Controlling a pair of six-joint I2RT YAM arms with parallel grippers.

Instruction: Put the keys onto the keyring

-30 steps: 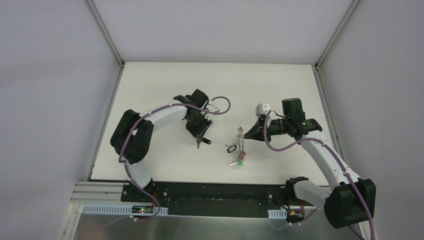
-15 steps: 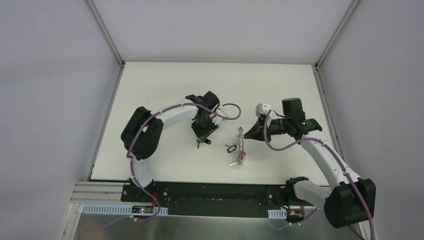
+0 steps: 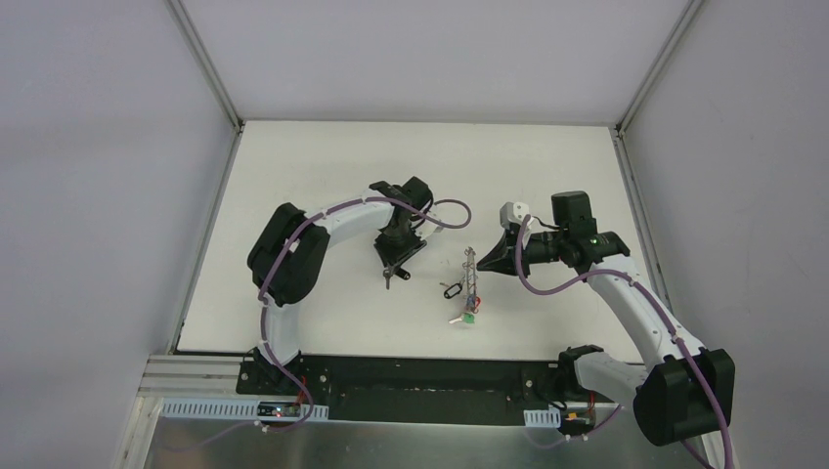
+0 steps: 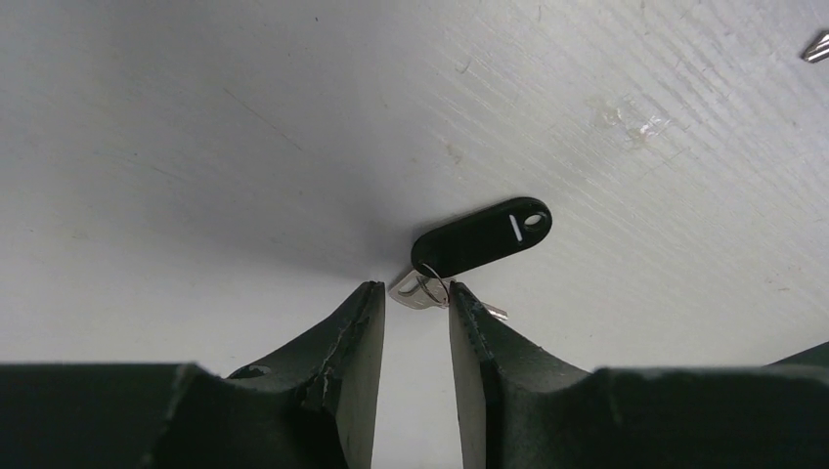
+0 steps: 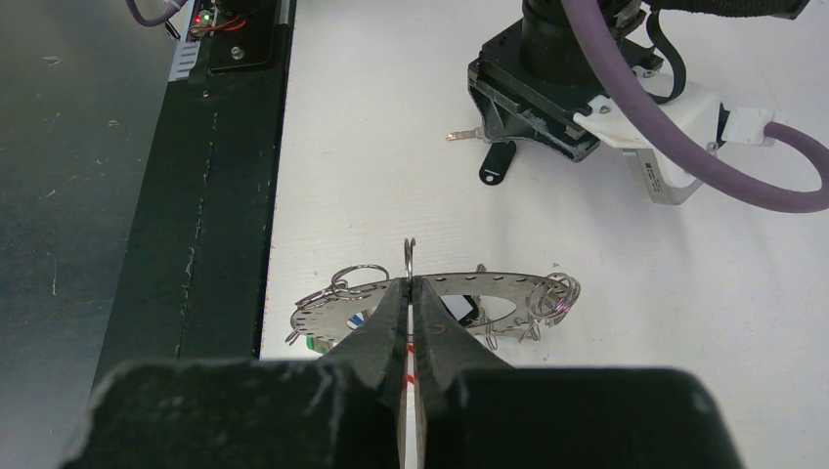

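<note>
My left gripper points down at the table, open, its tips on either side of a small silver key that lies flat. A small ring joins that key to a black oval tag; the right finger touches the ring. From above, this key lies under the left gripper. My right gripper is shut on the rim of the keyring, a flat grey metal ring with holes, hung with small split rings and tags. The keyring stands on edge near the table's middle, at the right gripper.
Below the keyring hang or lie a black tag, a green tag and a silver key. Another key's tip shows at the left wrist view's top right corner. The black mounting rail runs along the table's near edge.
The left arm's elbow has swung right and its wrist has turned over the black-tagged key; its jaws have narrowed slightly. The right arm and keyring have not moved.
</note>
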